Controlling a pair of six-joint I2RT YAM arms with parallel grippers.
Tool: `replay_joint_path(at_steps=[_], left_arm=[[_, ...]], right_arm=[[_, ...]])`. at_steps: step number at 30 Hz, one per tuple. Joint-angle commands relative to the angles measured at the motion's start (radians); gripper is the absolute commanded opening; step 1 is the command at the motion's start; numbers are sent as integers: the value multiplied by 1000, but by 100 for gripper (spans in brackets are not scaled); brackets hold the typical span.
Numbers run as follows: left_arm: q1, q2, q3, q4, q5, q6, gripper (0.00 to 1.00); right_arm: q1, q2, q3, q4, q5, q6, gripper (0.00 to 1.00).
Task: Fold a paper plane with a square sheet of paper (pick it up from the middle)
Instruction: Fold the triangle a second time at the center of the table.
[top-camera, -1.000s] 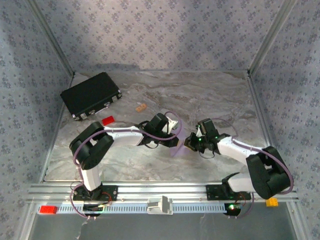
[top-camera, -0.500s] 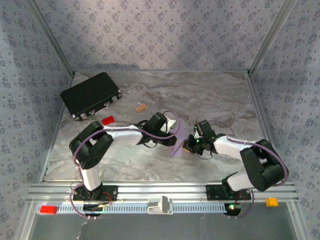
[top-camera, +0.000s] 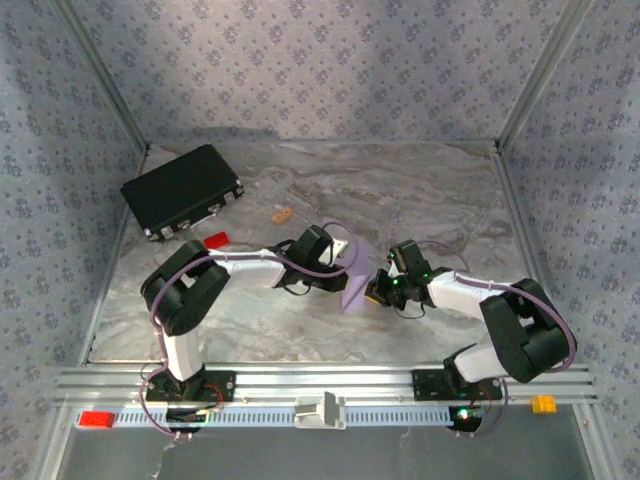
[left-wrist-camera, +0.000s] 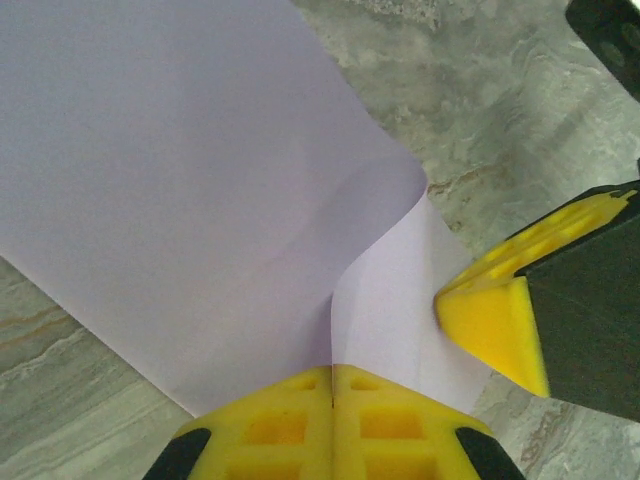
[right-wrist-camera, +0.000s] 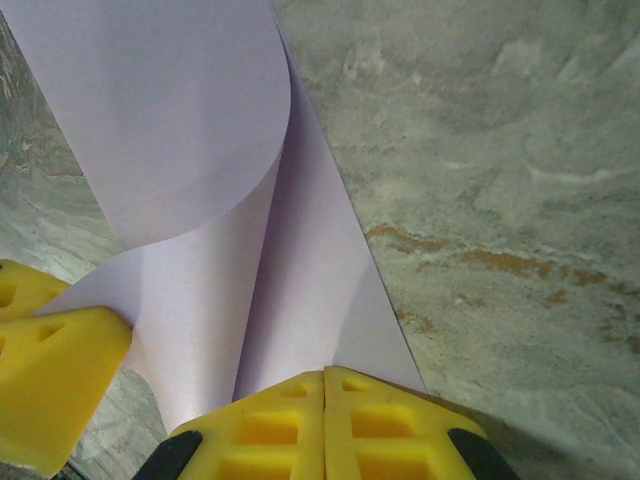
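The square sheet of paper (top-camera: 354, 281), pale lilac, hangs just above the marble table between my two grippers, bent into a loose curl. In the left wrist view the paper (left-wrist-camera: 180, 170) runs into my left gripper (left-wrist-camera: 332, 372), whose yellow jaws are shut on its edge. The right gripper's yellow fingertip (left-wrist-camera: 495, 322) sits close by on the right. In the right wrist view the sheet (right-wrist-camera: 200, 150) rolls over itself, and my right gripper (right-wrist-camera: 325, 376) is shut on its near edge. From above, the left gripper (top-camera: 343, 264) and right gripper (top-camera: 376, 291) almost meet. The paper plane is out of view.
A black case (top-camera: 182, 190) lies at the back left, with a small red block (top-camera: 216, 240) and a tan block (top-camera: 282, 214) near it. Patterned walls close in three sides. The front rail carries a red block (top-camera: 97, 419) and an orange block (top-camera: 543, 404).
My right gripper has barely moved, but its elbow has drawn in. The sheet between them has bowed into a tighter curl.
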Motion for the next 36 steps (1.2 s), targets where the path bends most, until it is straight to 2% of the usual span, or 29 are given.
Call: replay_joint_path(at_steps=[1, 36], left_arm=[[4, 9, 28, -30, -31, 22, 0], [5, 30, 33, -15, -49, 25, 0]], right_arm=[[5, 13, -9, -81, 40, -14, 7], [7, 13, -3, -88, 41, -15, 7]])
